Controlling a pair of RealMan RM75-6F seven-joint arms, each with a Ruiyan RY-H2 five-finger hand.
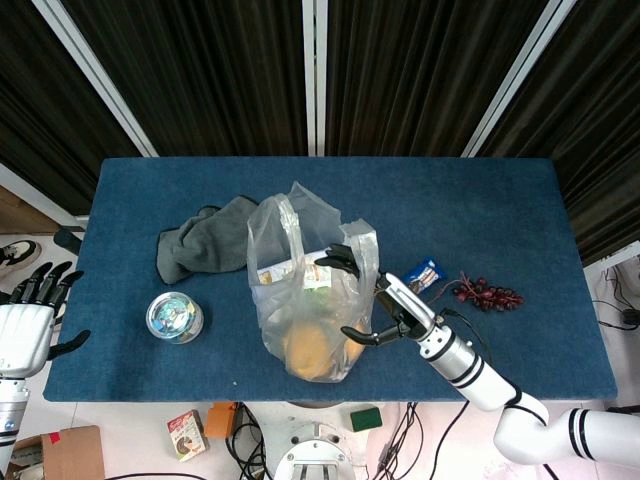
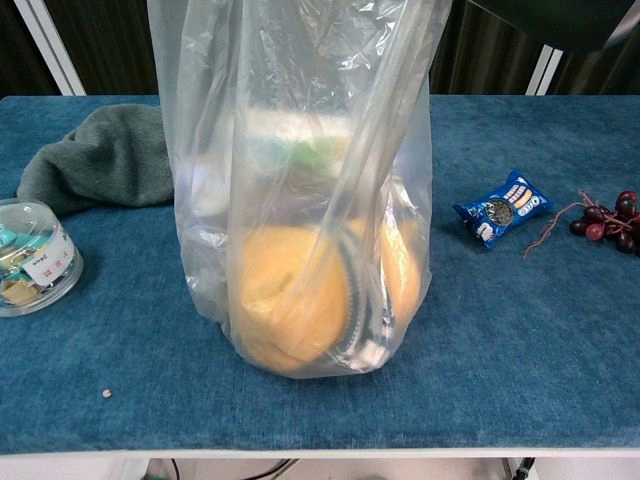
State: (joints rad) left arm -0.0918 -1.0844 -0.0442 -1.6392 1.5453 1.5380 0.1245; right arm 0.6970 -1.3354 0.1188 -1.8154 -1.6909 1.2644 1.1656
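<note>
Right hand: seen in the head view against the right side of the clear plastic bag — upper fingers are laid on the bag's right wall near the handle, the thumb is pressed in lower down, but the hand is open and the bag's side is not grasped between them.
Left hand: held off the table's near left corner, fingers spread, nothing grasped.
Bag: stood upright near the middle of the blue table, slightly toward the near edge; its handles are raised.
Bag contents: a rounded orange-yellow item is seen at the bottom, a pale box with green above it; finer detail is blurred by the plastic.
Left of the bag: a grey cloth is bunched just beside it; a round clear lidded tub sits nearer.
Right of the bag: a small blue snack packet, then a bunch of dark red grapes — both apart from the bag.
</note>
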